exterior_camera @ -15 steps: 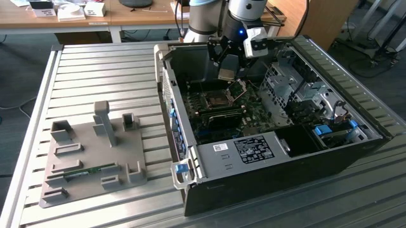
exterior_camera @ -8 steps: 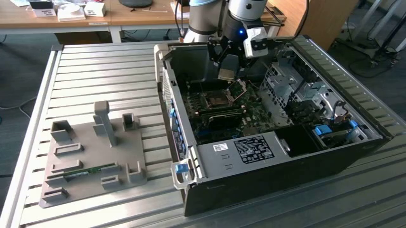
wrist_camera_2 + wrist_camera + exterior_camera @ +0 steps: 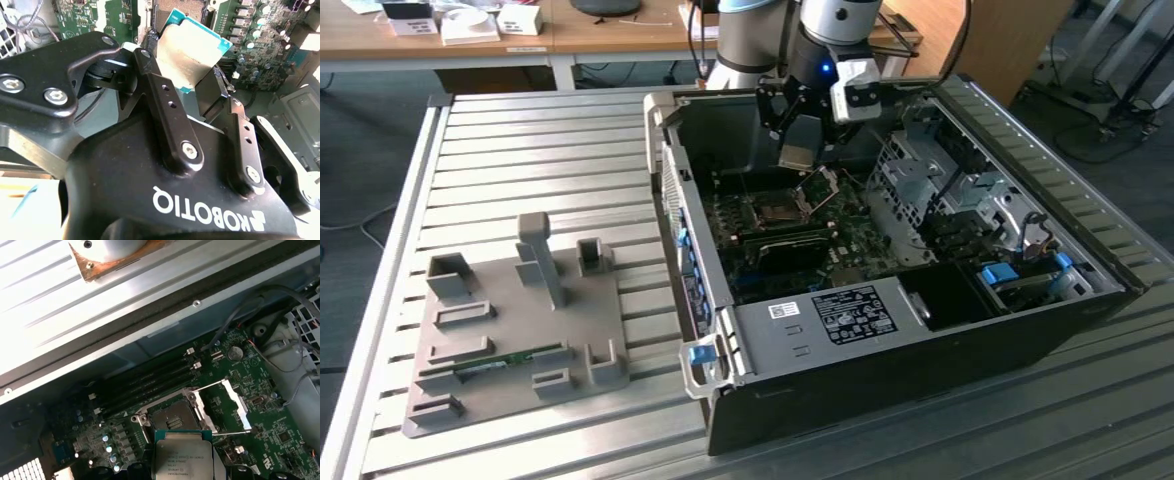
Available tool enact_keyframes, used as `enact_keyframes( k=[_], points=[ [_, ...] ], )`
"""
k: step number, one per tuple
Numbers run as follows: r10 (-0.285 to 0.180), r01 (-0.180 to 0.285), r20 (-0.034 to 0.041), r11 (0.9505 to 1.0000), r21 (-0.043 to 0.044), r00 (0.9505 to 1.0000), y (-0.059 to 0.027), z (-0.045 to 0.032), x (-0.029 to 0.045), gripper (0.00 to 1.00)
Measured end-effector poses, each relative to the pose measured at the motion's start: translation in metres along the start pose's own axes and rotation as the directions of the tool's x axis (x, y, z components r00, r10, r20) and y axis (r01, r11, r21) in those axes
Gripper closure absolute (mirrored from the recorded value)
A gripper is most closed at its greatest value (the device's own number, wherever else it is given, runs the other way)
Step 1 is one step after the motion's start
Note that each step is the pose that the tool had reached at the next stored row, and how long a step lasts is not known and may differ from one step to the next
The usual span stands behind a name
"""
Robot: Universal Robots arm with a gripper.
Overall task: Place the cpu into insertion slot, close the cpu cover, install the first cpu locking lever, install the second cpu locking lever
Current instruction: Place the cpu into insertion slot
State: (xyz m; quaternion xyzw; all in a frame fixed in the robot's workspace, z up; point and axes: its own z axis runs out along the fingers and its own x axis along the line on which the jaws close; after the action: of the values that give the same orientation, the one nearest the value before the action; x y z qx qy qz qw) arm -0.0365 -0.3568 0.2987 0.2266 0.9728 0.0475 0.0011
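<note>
My gripper (image 3: 799,138) hangs inside the open computer case, shut on the cpu (image 3: 798,156). In the second wrist view the black fingers (image 3: 167,107) clamp the cpu (image 3: 192,52) by its edges, silvery top showing. The first wrist view shows the cpu (image 3: 183,457) hovering just beside and above the insertion slot (image 3: 172,417), apart from it. The slot (image 3: 771,211) lies open with its dark centre bare. The cpu cover (image 3: 234,401) is swung up and away from the slot, and in the exterior view the cover (image 3: 821,189) stands raised beside it.
The black case (image 3: 881,350) rests on a slatted metal table (image 3: 520,140); its walls hem in the motherboard. Long black memory slots (image 3: 145,382) run beside the socket. A grey fixture plate (image 3: 520,330) carrying a memory stick (image 3: 494,366) sits at the exterior view's left.
</note>
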Motion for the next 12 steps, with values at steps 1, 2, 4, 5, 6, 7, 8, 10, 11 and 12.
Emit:
enact_keyframes(
  k=[1, 2, 4, 5, 6, 7, 8, 10, 11, 12],
  points=[
    [0.011, -0.011, 0.001, 0.9999, -0.0002, 0.9999, 0.0, 0.0002, 0.0, 0.46],
    [0.021, -0.021, 0.0019, 0.9998, -0.0002, 0.9998, 0.0, 0.0002, 0.0, 0.46],
    [0.023, -0.023, 0.0021, 0.9997, -0.0003, 0.9997, 0.0, 0.0002, 0.0, 0.46],
    [0.027, -0.027, 0.0025, 0.9996, -0.0005, 0.9996, 0.0, 0.0003, 0.0, 0.46],
    [0.027, -0.027, 0.0025, 0.9996, -0.0005, 0.9996, -0.0001, 0.0005, 0.0, 0.46],
    [0.027, -0.027, 0.0025, 0.9996, -0.0006, 0.9996, 0.0, 0.0005, 0.0, 0.46],
    [0.027, -0.027, 0.0025, 0.9996, -0.0005, 0.9996, 0.0, 0.0005, 0.0, 0.46],
    [0.027, -0.027, 0.0025, 0.9996, -0.0005, 0.9996, 0.0, 0.0005, 0.0, 0.46],
    [0.027, -0.027, 0.0025, 0.9996, -0.0005, 0.9996, -0.0001, 0.0005, 0.0, 0.46],
    [0.027, -0.027, 0.0025, 0.9996, -0.0005, 0.9996, -0.0001, 0.0005, 0.0, 0.46]
  ],
)
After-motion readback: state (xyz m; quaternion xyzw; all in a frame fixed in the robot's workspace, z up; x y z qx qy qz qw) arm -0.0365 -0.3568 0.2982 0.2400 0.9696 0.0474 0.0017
